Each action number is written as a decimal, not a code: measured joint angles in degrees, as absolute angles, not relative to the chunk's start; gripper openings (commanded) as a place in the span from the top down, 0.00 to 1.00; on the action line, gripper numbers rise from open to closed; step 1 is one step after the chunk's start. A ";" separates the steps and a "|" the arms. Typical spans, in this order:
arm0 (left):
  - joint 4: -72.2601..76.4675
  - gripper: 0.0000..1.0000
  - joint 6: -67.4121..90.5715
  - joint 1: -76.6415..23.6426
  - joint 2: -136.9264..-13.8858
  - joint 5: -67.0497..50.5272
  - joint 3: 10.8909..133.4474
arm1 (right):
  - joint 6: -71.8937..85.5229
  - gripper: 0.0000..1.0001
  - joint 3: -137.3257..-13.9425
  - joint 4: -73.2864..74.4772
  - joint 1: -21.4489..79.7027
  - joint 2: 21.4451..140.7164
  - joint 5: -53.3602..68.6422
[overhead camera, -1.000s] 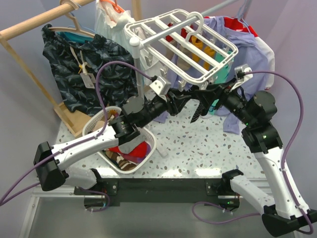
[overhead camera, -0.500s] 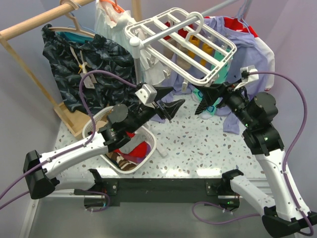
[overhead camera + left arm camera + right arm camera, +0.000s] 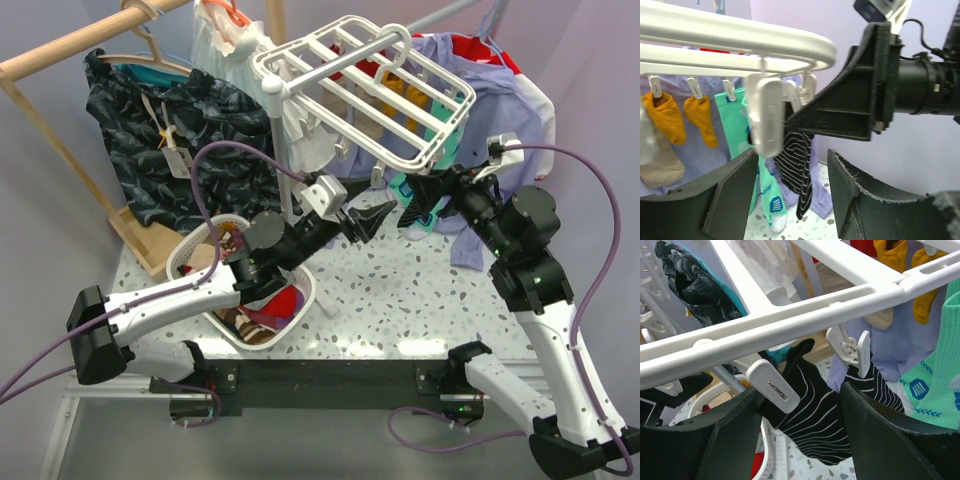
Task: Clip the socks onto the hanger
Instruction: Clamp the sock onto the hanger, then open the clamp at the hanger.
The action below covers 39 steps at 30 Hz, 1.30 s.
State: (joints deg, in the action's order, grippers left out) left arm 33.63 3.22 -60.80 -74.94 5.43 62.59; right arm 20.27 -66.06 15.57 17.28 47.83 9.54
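Socks (image 3: 285, 300), the red pair I think, lie in the basket (image 3: 310, 290), unclipped. My left gripper (image 3: 383, 218) and right gripper (image 3: 405, 205) are both spread, empty, under the hanger (image 3: 400, 150) beside other hung socks. Picking and clipping both left.

Black striped sock (image 3: 815, 420) dangles right beside teal socks (image 3: 935, 385), mustard socks (image 3: 662, 117) further along. White laundry basket (image 3: 306, 285) sits on the speckled table (image 3: 400, 300), dark patterned garment (image 3: 150, 140) behind.
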 measured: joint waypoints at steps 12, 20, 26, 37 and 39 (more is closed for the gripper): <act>38.22 0.48 -8.91 -69.19 -77.69 27.75 64.95 | 20.27 0.34 -66.04 15.90 17.30 47.20 9.50; 38.85 0.50 -11.20 -69.21 -79.57 33.65 67.26 | 20.27 0.34 -66.04 15.90 17.30 47.11 9.52; 39.81 0.66 -12.95 -69.32 -80.34 33.34 67.29 | 19.90 0.34 -66.04 15.94 17.28 47.11 9.50; 42.63 1.00 -14.15 -69.41 -80.36 31.51 66.87 | 16.99 0.32 -66.83 20.27 17.28 47.05 8.93; 42.61 1.00 -14.11 -69.41 -80.36 31.09 66.59 | 15.94 0.32 -68.53 23.03 17.28 47.09 9.13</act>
State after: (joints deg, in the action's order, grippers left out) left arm 42.61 -14.11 -69.41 -80.36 31.09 66.59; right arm 15.94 -68.53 23.03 17.28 47.09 9.13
